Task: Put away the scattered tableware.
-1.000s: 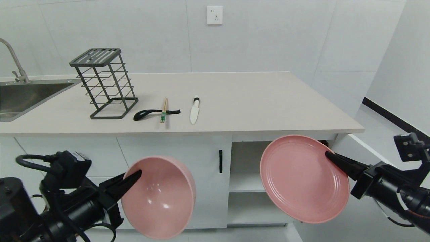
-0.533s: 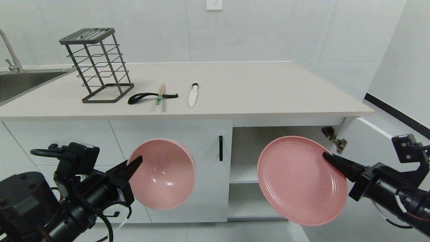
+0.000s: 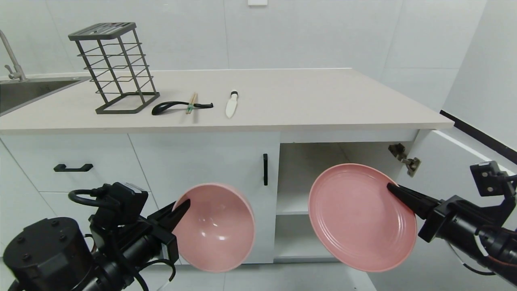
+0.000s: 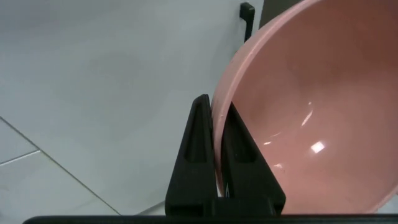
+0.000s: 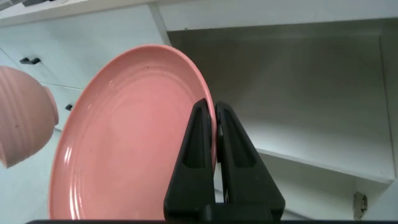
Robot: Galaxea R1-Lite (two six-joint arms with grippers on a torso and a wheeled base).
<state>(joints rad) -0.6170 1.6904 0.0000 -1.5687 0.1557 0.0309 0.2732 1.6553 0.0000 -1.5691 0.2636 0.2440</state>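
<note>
My left gripper (image 3: 183, 204) is shut on the rim of a pink bowl (image 3: 216, 228), held on edge in front of the closed cabinet door; the same bowl (image 4: 305, 118) is pinched between the fingers (image 4: 198, 137). My right gripper (image 3: 391, 188) is shut on the rim of a pink plate (image 3: 359, 216), held upright before the open cabinet (image 3: 307, 178). In the right wrist view, the plate (image 5: 130, 137) stands in front of the white shelf (image 5: 311, 134). On the counter lie a black spoon (image 3: 169, 106), chopsticks (image 3: 190, 103) and a white knife (image 3: 231, 106).
A black wire rack (image 3: 115, 68) stands on the counter at the left, beside a sink (image 3: 28, 91). The cabinet door (image 3: 456, 161) hangs open at the right, near my right arm. A drawer handle (image 3: 72, 167) and a vertical door handle (image 3: 265, 174) face me.
The head view has dropped lower, bringing the cabinet front and drawer into sight. The bowl in my left gripper has shifted right and lower. The plate has hardly moved.
</note>
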